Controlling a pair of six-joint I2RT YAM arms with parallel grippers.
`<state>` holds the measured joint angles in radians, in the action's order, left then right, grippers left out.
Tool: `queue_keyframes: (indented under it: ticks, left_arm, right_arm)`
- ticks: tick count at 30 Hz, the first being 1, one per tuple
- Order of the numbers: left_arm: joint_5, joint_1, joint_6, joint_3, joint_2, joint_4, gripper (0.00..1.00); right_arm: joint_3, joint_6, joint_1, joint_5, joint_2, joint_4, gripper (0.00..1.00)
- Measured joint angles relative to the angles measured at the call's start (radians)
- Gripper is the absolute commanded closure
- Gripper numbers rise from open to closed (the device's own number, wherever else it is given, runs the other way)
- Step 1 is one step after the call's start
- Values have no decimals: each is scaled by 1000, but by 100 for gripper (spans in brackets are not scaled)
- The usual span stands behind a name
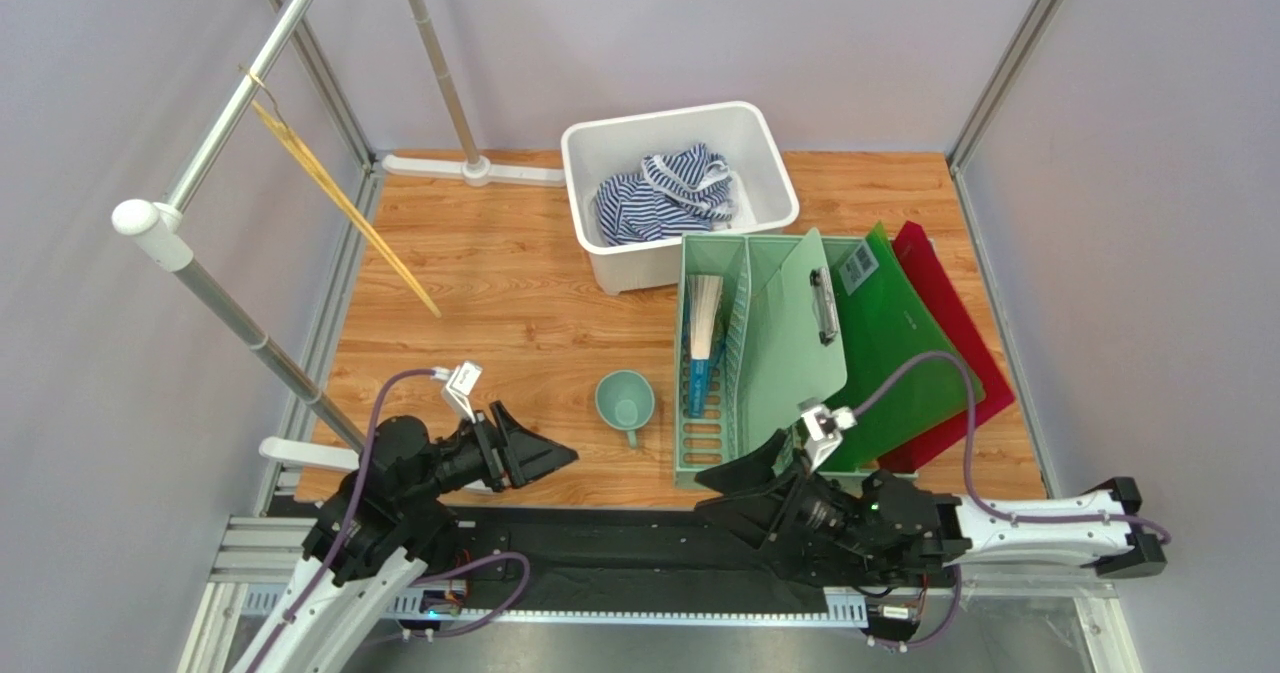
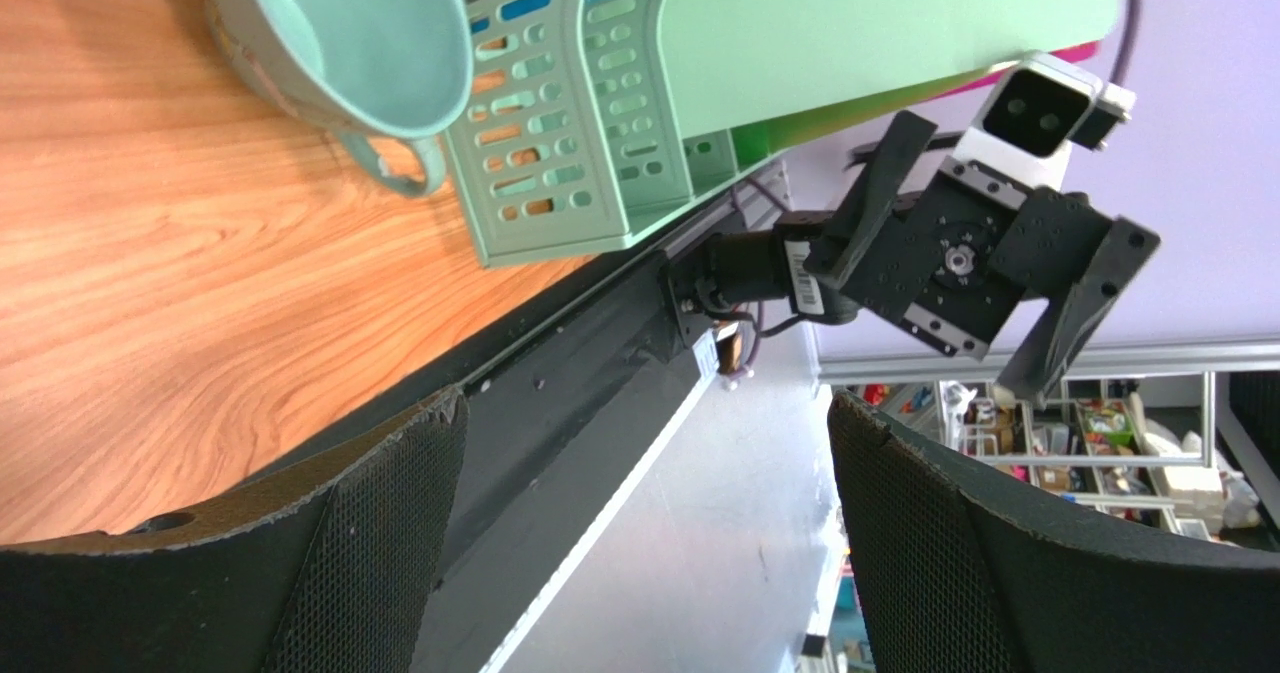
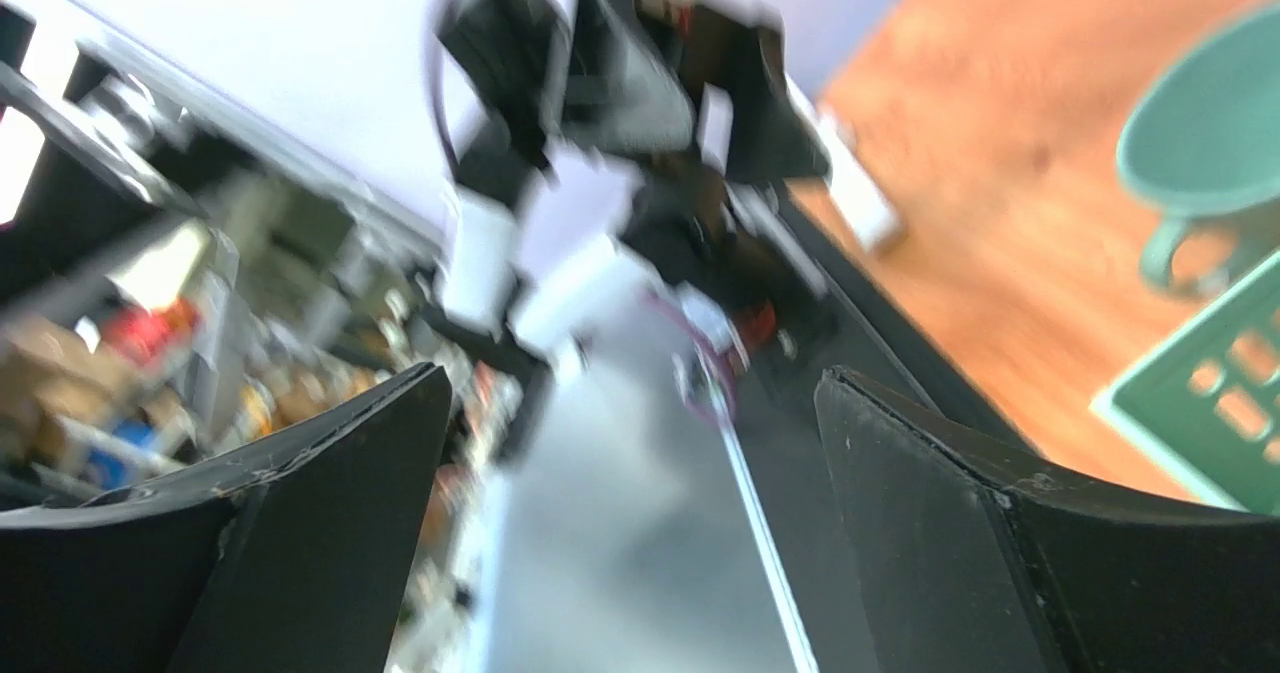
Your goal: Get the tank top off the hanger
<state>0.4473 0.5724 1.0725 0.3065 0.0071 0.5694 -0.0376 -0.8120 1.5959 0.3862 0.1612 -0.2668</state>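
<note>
The soft sleeveless tank top [image 1: 661,193], with thin navy-and-white horizontal stripes and white-edged straps, lies crumpled in a loose heap inside the white rectangular plastic bin [image 1: 631,271] at the far middle of the wooden table [image 1: 496,328]. The thin yellow hanger [image 1: 343,208] hangs by its small hook from the long grey metal rail [image 1: 211,141] at the far left. It is seen edge-on as a slanted line, well apart from the garment.

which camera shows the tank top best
The top external view: the striped tank top lies crumpled in the white bin, in plain sight. Neither wrist view shows it; they show the mug and green rack instead.
</note>
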Motion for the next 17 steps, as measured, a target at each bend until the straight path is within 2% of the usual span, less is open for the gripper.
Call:
queue_keyframes:
  ticks: [2,9,17]
  left_arm:
    - [-2,0,6,-3,0,-28,6]
    - [-7,0,74,-143,0,-179,6]
    - [-8,0,87,-187,0,-255,6]
  right_arm:
    - [-10,-6,0,85,-146,112,0]
    - [-8,-50,5,262,-37,312,0]
    - [-8,-121,6,358,-146,415,0]
